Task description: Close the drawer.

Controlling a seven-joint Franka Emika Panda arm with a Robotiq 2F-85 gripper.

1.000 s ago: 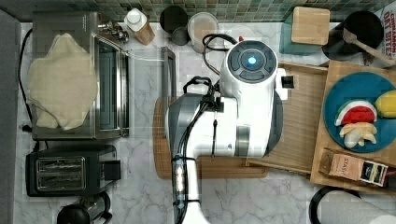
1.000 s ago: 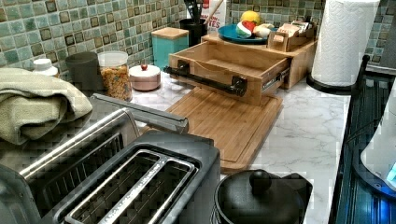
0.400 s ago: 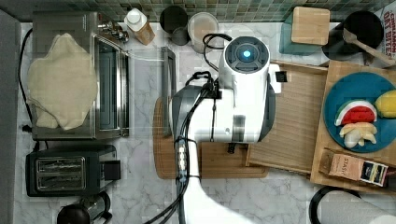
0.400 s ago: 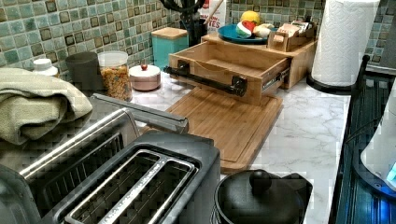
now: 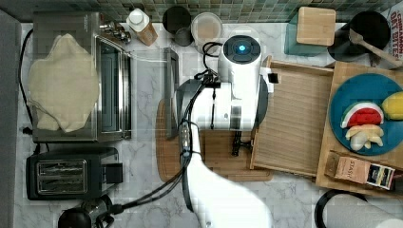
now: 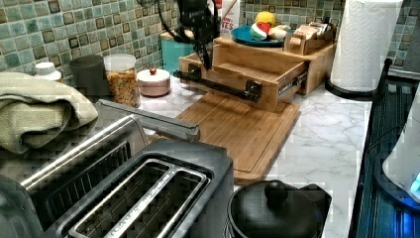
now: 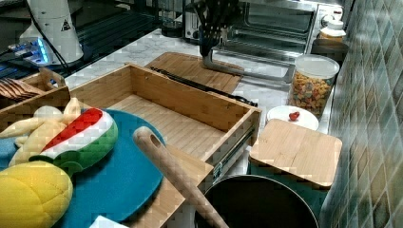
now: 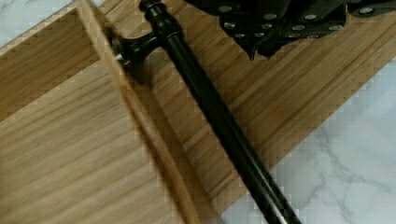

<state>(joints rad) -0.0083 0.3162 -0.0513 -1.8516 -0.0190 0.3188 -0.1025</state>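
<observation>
The drawer [image 5: 294, 118] of pale bamboo stands pulled out from its cabinet, over the brown cutting board [image 5: 214, 156]. Its black bar handle [image 5: 236, 142] runs along the front wall. My white arm covers the drawer's front corner in the top view. In the left view my gripper [image 6: 205, 54] hangs point down at the far end of the handle [image 6: 218, 85], just above the front wall of the drawer [image 6: 247, 69]. It appears shut with nothing in it. The wrist view has the gripper [image 8: 264, 49] beside the handle [image 8: 219, 116], apart from it. In the right view the gripper [image 7: 205, 45] hovers beyond the drawer [image 7: 176, 123].
A toaster oven [image 5: 114, 90] with its door open stands at the top view's left, a black toaster [image 5: 66, 171] below it. A teal plate [image 5: 347, 90] of toy fruit sits on the cabinet top. Jars line the tiled wall; a paper towel roll [image 6: 364, 44] stands at the left view's right.
My arm has moved down, over the drawer's front corner. In the left view the gripper has come down to the handle's far end. The drawer has not moved.
</observation>
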